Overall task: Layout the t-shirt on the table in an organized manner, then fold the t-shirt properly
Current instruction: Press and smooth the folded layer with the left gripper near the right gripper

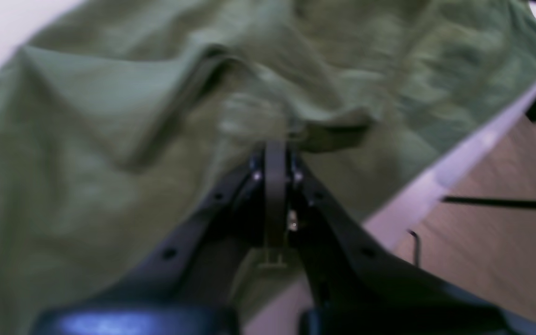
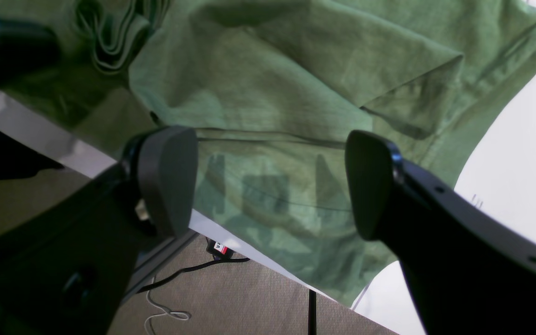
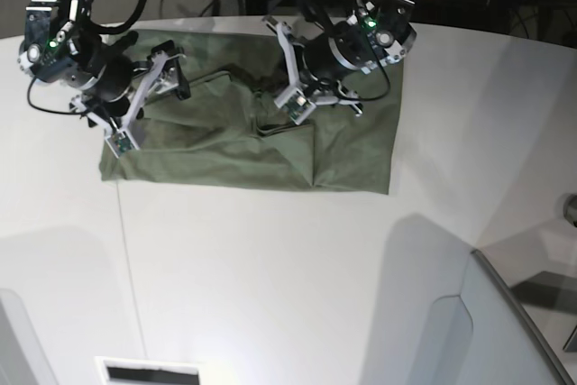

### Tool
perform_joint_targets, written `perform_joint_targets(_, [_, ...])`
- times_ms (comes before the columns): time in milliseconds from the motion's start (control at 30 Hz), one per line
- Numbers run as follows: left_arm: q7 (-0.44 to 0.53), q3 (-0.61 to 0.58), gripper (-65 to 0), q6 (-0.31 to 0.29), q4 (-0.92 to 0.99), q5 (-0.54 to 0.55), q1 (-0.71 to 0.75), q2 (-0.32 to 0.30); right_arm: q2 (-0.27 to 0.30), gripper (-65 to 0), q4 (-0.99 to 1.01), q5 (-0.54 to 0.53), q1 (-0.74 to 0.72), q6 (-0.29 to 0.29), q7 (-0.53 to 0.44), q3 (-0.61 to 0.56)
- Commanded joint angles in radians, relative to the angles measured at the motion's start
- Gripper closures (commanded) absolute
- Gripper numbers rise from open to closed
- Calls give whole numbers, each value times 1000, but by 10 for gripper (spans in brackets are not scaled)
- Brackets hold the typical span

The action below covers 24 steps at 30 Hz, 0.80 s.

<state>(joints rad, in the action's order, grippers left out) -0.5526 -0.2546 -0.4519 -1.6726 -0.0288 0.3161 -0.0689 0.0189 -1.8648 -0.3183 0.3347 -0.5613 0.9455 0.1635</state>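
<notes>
Left wrist view: the left tool (image 1: 275,149) sits at frame centre, its jaws pressed together and just clear of a raised fold of the t-shirt (image 1: 110,153). The cloth lies bunched beyond the tips and fills most of the frame; the white table (image 1: 458,172) edge runs diagonally at right.

Right wrist view: the right tool (image 2: 270,181) stands released, its two pads wide apart with nothing between them, hovering above the shirt near the table's (image 2: 519,135) rim. A folded-over flap and a hemmed sleeve lie in the upper right.

Base view: the t-shirt (image 3: 343,155) lies in the upper middle of the table (image 3: 270,277), roughly rectangular but bunched at centre. The left tool (image 3: 287,113) is at that bunch; the right tool (image 3: 135,119) is over the shirt's left edge.

The cloth looks light, limp and wrinkle-prone; hems, the collar or corners would likely give the firmest hold.
</notes>
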Motion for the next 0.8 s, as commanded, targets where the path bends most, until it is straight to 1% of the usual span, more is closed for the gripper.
perform_joint_targets(0, [16,-15,0,-5,-2,7,-2,2,3,-468,-17,-15,-9,-4,-15,1])
perform_joint_targets(133, [16,-30,0,-5,6,14,-2,-13,3,-468,-17,-15,-9,-4,-15,1])
perform_joint_targets(233, [15,-16,0,-6,-13,14,12,-13,3,-468,-17,-15,-9,-4,-15,1])
perform_joint_targets(333, [15,-15,0,-5,-57,16,16,-41,3,-468,-17,-15,-9,-4,-15,1])
perform_joint_targets(400, [15,-10,0,-3,-77,16,16,-47,3,-468,-17,-15,-9,-4,-15,1])
perform_joint_targets(533, [15,59,0,-3,-96,16,15,-39,3,-468,-17,-15,-9,-4,-15,1])
perform_joint_targets(633, [15,91,0,-3,-67,16,5,-39,3,-468,-17,-15,-9,-4,-15,1])
perform_joint_targets(767, [16,99,0,-3,53,16,-51,-39,3,-468,-17,-15,-9,-4,-15,1])
